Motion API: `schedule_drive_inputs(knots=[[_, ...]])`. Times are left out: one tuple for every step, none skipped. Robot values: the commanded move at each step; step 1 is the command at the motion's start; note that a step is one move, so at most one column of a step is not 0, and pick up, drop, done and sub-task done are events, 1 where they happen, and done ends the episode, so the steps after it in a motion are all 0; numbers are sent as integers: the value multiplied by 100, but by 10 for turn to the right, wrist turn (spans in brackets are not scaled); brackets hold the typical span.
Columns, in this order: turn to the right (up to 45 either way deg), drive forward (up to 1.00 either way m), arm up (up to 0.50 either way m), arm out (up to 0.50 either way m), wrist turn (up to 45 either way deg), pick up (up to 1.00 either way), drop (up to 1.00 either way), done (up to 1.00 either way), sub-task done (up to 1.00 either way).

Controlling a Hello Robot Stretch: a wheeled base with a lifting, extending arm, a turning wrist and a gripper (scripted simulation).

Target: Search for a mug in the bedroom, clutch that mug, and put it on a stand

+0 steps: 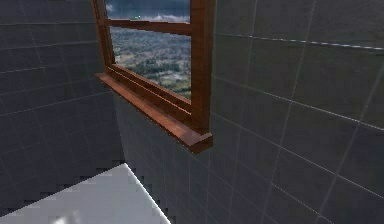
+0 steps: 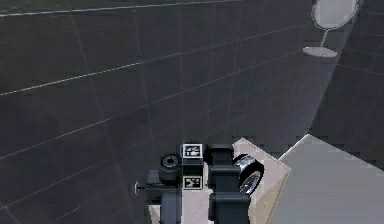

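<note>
Wall [image 1: 300, 130] of dark grey tiles, spanning the forward view and the arm side view alike. Wooden-framed window [image 1: 155, 50] at the forward view's upper left, landscape beyond the glass, brown sill [image 1: 155, 108] jutting below. Pale floor [image 1: 100, 200] at the bottom left there. In the arm side view, dark arm [image 2: 225, 200] rising from the bottom edge, tan surface [image 2: 268, 165] just behind it. Round mirror [image 2: 330, 15] on a thin stem, top right. White markers [image 2: 192, 152] at the arm's end; gripper [image 2: 145, 185] left of them, far end hard to make out. Cannot tell whether anything is held.
</note>
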Motion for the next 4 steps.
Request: schedule_drive_inputs(knots=[[0, 0, 0, 0, 450, 0, 0, 0, 0], [0, 0, 0, 0, 450, 0, 0, 0, 0], [0, 0, 0, 0, 450, 0, 0, 0, 0], [0, 0, 0, 0, 270, 0, 0, 0, 0]])
